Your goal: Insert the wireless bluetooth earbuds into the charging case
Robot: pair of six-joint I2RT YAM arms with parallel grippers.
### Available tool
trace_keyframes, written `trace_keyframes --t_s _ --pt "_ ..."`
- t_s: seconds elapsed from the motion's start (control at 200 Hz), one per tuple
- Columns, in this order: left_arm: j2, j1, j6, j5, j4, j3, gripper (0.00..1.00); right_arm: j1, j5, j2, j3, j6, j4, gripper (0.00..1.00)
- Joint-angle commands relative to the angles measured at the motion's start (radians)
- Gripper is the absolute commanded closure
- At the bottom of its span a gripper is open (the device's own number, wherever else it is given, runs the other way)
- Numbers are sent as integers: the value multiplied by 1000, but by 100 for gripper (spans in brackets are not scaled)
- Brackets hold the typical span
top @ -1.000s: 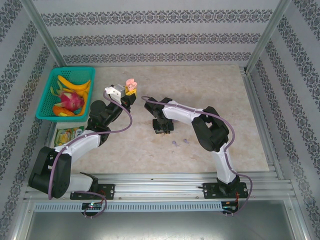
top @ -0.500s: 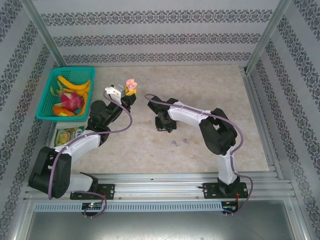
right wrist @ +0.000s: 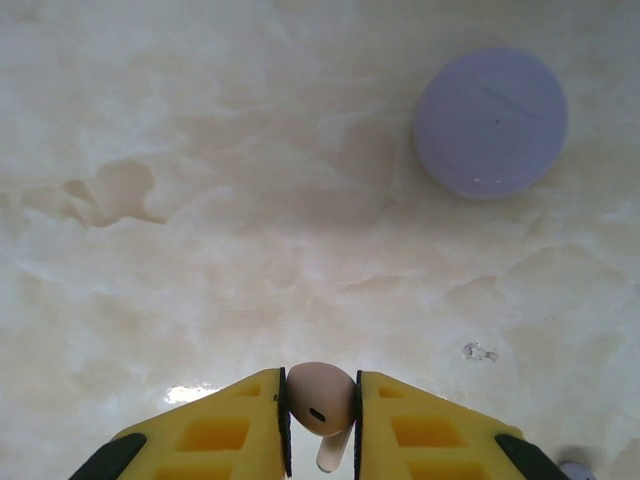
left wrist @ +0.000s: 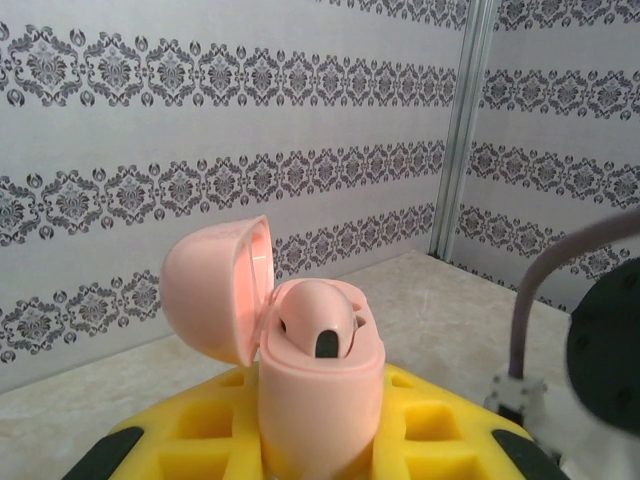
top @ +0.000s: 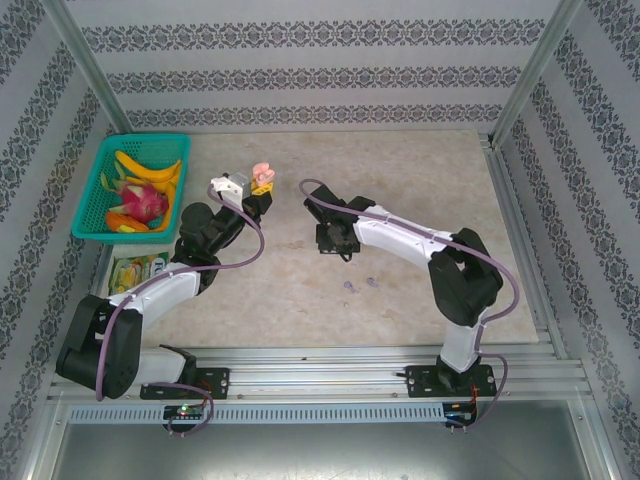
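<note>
Right wrist view: right hand (right wrist: 320,408) clamps a pink earbud (right wrist: 318,395) above bare table (right wrist: 200,250), purple disc (right wrist: 490,122) well apart at 1 o'clock; left wrist view: left hand (top: 261,192) grips the open case (left wrist: 322,390), lid (left wrist: 215,290) at 10 o'clock.

You see: pink charging case (left wrist: 320,400), pale pink earbud (right wrist: 320,398), lilac disc (right wrist: 490,122) at 1 o'clock, teal basket (top: 148,138) at 10 o'clock.

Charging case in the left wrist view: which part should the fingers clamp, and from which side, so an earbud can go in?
Clamp the lower body of the charging case from below, as the left gripper does. The lid stands open to one side and the opening faces up, so a low grip leaves the top clear for the earbud in the right gripper.
</note>
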Motion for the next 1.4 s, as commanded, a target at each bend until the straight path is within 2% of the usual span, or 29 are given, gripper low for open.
trace_keyframes --t_s 0.0,0.26,0.62,0.934,1.174,1.394 --pt "-31 14 1 20 5 -10 100 -15 43 -81 -10 -30 35 77" --pt "-42 14 1 87 -25 -9 100 -32 64 -226 4 -93 80 77" --pt "-16 14 -34 252 -41 7 100 -44 68 -343 108 -199 118 75" --pt "69 -1 -46 397 -47 58 100 -44 4 -336 192 -280 181 75" --pt "134 -19 -68 420 -25 111 100 -23 -52 -327 187 -355 272 74" --pt "168 -33 -87 416 -3 151 100 18 -54 -322 179 -451 337 74"
